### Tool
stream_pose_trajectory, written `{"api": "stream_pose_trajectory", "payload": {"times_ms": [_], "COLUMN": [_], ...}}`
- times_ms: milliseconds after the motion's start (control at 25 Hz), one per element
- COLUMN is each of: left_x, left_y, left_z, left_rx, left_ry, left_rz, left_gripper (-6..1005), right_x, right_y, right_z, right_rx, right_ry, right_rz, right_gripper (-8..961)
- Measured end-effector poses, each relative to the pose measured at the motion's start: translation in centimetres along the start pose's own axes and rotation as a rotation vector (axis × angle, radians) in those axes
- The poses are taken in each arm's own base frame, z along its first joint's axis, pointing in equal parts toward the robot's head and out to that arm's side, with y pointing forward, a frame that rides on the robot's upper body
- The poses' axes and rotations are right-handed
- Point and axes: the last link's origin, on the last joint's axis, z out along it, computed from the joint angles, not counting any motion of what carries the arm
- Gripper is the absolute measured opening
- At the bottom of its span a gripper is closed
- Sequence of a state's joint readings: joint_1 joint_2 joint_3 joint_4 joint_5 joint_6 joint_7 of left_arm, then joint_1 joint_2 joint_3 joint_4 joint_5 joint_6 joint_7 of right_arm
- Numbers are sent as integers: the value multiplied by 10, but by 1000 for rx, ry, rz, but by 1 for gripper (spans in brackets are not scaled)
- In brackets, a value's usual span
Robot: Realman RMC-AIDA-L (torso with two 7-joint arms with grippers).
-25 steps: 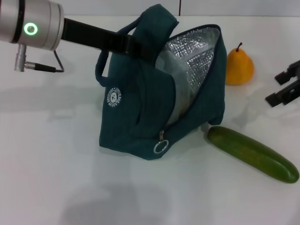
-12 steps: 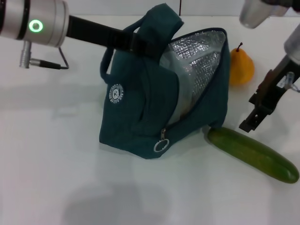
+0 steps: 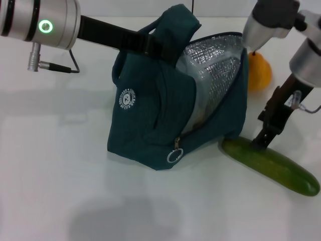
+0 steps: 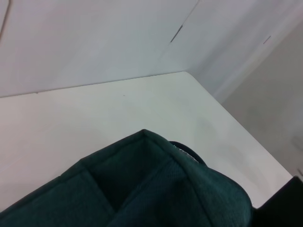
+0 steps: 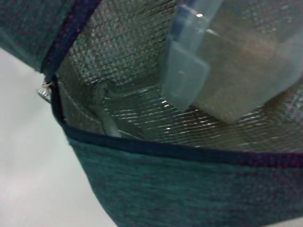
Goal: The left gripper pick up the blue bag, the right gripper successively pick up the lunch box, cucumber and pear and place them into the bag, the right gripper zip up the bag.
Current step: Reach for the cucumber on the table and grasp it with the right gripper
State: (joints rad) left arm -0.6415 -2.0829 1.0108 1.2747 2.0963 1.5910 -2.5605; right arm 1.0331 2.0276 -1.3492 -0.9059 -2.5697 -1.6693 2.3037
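In the middle of the frame, on the white table [image 3: 60, 191], the blue bag [image 3: 150, 125] stands tilted with its mouth gaping toward the right, silver lining showing. The left gripper [image 3: 150, 44] reaches in from the upper left, its silver wrist with the green ring at the frame's top left corner, and its black claw is clamped on the bag's top flap, holding it up. The zipper ring pull [image 3: 174, 156] hangs at the lower front of the bag. Through the opening, in the right wrist view, the lunch box [image 5: 227, 61] sits inside the bag against the foil lining, its lid clip facing the camera. To the right of the bag, the right gripper [image 3: 265, 136] hangs down from the upper right of the frame, with its fingertips right at the near end of the cucumber [image 3: 273, 165]; whether its claw is open or closed on anything I cannot tell from here. The cucumber lies on the table in the lower right, slanting down toward the right edge, its left end close to the bag's base. The pear [image 3: 258, 73] stands behind, in the upper right, just beside the bag's open rim and partly hidden by the right arm.
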Motion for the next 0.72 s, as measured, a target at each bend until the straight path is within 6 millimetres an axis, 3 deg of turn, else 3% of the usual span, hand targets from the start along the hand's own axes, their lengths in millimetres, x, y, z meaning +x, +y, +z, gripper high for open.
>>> {"api": "stream_pose_trajectory", "payload": {"times_ms": [720], "left_x": [1], "left_y": [-5], "left_z": [-9], "left_rx": [3], "left_ry": [41], "left_rz": [-14], "left_gripper": [39], "right_x": [-1], "right_y": [4], "right_z": [20], "right_rx": [-14], "right_ry": [34], "right_rz": [-17], "right_gripper": [872]}}
